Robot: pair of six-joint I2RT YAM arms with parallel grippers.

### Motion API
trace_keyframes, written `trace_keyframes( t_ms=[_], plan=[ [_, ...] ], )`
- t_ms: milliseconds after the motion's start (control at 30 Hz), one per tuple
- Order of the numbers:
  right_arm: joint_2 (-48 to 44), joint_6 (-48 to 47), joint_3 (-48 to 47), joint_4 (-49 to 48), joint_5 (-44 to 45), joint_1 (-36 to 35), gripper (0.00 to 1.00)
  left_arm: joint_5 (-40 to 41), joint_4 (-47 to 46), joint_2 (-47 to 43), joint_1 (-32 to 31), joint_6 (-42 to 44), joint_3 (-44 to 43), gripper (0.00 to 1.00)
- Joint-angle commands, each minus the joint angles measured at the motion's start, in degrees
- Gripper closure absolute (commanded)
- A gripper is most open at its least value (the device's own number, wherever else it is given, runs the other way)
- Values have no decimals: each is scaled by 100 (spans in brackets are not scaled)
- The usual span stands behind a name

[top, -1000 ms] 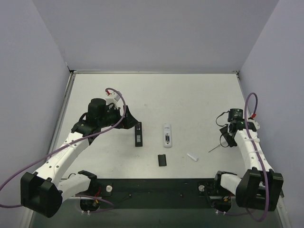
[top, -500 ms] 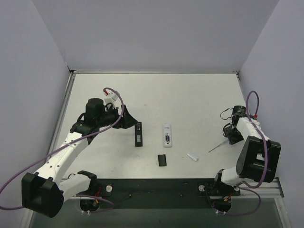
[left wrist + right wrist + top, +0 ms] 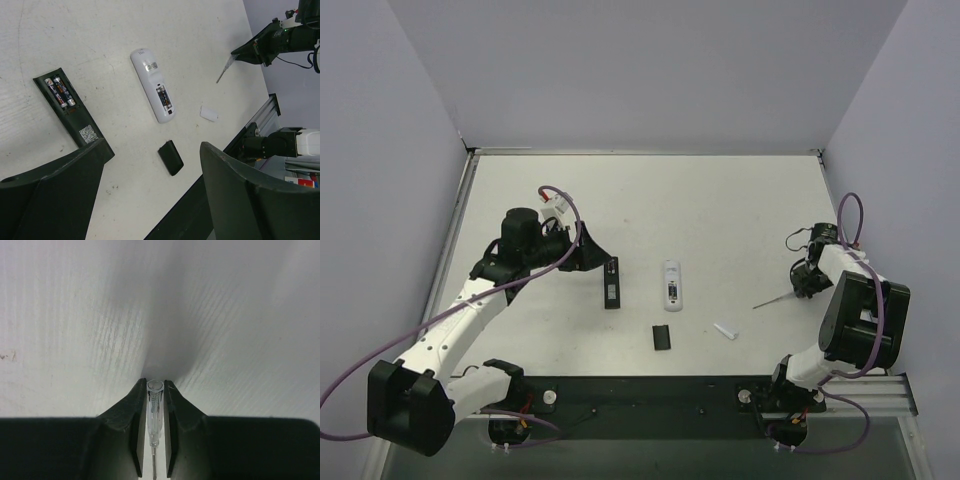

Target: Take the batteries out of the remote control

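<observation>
Three lilac walls (image 3: 640,70), white table (image 3: 720,200), black remote (image 3: 611,283), white remote (image 3: 672,285)

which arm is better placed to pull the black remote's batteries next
Left arm, probably: its open jaws sit right beside the black remote, batteries exposed. The right arm is far off to the right, jaws shut on a thin stick.

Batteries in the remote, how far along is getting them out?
Done: the black cover and white cover are off and lie loose. In hand: the right claw is shut on the stick, off to the right; the left claw hangs open by the black remote. Left: both batteries still sit in that remote, so none is unloaded.
</observation>
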State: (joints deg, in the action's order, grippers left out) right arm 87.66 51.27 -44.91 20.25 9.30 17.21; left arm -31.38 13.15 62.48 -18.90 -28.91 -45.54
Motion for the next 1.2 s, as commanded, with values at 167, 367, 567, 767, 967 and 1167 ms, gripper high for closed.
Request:
trace_keyframes(
  t_ms=[167,367,567,767,967,1167],
  plan=[
    [-599,-266,219,93,-77,-16,100,-237,-418,80,105,-71,36,17],
    [-1557,-1056,88,-266,-876,-603,100,-474,-620,159,123,-124,98,22],
    [-2463,-1637,25,-1223,-2175,-1667,100,-984,-882,476,105,-290,54,24],
    [-2885,-1278,341,-2911,-3303,-3082,100,-1705,-1920,564,18,-827,309,29],
    [-2991,-882,667,-4546,-3523,-4374,100,-2082,-2394,678,-360,-1029,344,33],
    [-2974,-504,966,-5706,-3330,-5060,100,-2452,-3649,766,-563,-1775,660,42]
  ],
)
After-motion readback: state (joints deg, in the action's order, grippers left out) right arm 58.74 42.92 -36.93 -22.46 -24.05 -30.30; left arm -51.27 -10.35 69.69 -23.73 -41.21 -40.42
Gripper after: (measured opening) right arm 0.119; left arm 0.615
